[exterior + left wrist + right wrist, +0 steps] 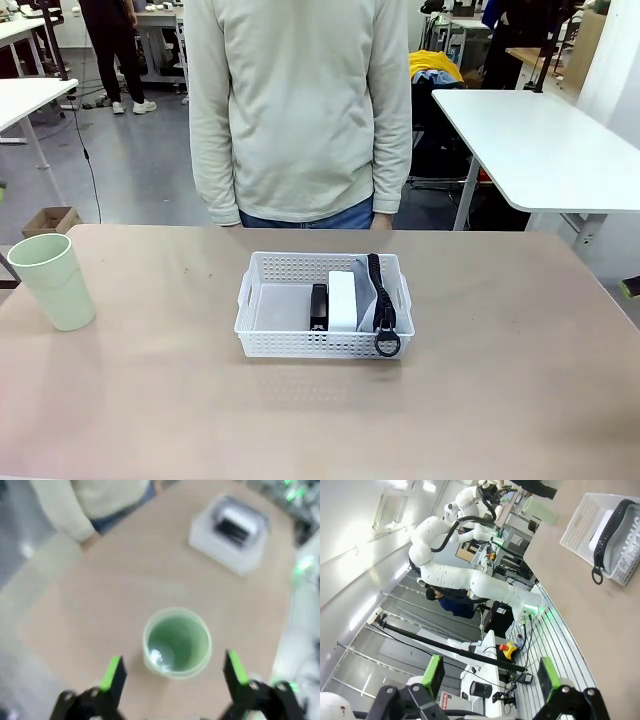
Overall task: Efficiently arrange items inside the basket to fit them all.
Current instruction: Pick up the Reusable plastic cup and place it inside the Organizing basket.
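The white perforated basket [318,343] sits mid-table. Inside it lie a black stapler [318,306], a small white boxy device [343,299] and, at its right end, the grey pouch [366,290] with its black strap [381,305] hanging over the front rim. The pale green cup [52,280] stands upright on the table's left side. In the blurred left wrist view, my left gripper [174,672] hangs open above the cup [177,642], and the basket [220,550] is farther off. My right gripper [491,672] is open and holds nothing, well away from the basket [580,525] and pouch [631,527].
A person in a pale sweater [300,110] stands at the table's far edge, hands down at the sides. The left half of the basket floor [280,305] is bare. Other white tables [540,140] stand behind, off this table.
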Controlling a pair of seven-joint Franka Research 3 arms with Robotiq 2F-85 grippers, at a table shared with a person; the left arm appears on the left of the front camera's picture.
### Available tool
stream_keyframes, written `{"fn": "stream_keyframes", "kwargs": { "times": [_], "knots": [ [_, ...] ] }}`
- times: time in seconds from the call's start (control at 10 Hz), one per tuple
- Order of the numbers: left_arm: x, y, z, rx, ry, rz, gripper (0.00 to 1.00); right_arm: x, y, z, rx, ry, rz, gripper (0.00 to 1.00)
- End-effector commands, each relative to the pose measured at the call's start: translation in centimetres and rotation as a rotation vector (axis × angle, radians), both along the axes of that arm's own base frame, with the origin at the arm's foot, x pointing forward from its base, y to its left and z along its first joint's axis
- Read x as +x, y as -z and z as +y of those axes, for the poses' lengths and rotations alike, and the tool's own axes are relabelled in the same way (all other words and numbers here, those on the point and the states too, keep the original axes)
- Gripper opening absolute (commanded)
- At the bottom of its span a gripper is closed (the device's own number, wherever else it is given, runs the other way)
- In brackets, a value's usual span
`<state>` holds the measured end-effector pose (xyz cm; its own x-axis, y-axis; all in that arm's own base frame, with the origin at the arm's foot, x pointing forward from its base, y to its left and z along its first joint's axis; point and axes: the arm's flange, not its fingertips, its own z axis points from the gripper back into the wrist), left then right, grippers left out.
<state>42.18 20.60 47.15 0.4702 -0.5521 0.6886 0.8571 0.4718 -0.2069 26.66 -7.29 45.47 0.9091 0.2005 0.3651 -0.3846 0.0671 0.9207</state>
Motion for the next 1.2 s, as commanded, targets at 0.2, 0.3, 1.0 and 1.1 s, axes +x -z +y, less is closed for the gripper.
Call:
{"fn": "stream_keyframes", "kwargs": {
  "times": [0.2, 0.3, 1.0, 1.1],
  "knots": [
    [-2.5, 3.3, 3.7, 0.069, 0.139, -0.067, 1.00, -0.1, -0.2, 0.1, 0.014, 0.000, 0.003, 1.00],
    [-2.1, 4.5, 3.1, -0.046, 0.142, -0.050, 1.00, -0.1, -0.2, 0.1, 0.014, 0.000, 0.003, 1.00],
    [-2.6, 7.6, 3.6, 0.034, 0.205, -0.130, 1.00, -0.1, -0.2, 0.1, 0.014, 0.000, 0.003, 1.00],
    [-2.6, 8.7, 4.3, 0.034, 0.202, -0.140, 1.00, -0.1, -0.2, 0.1, 0.014, 0.000, 0.003, 1.00]
  ]
}}
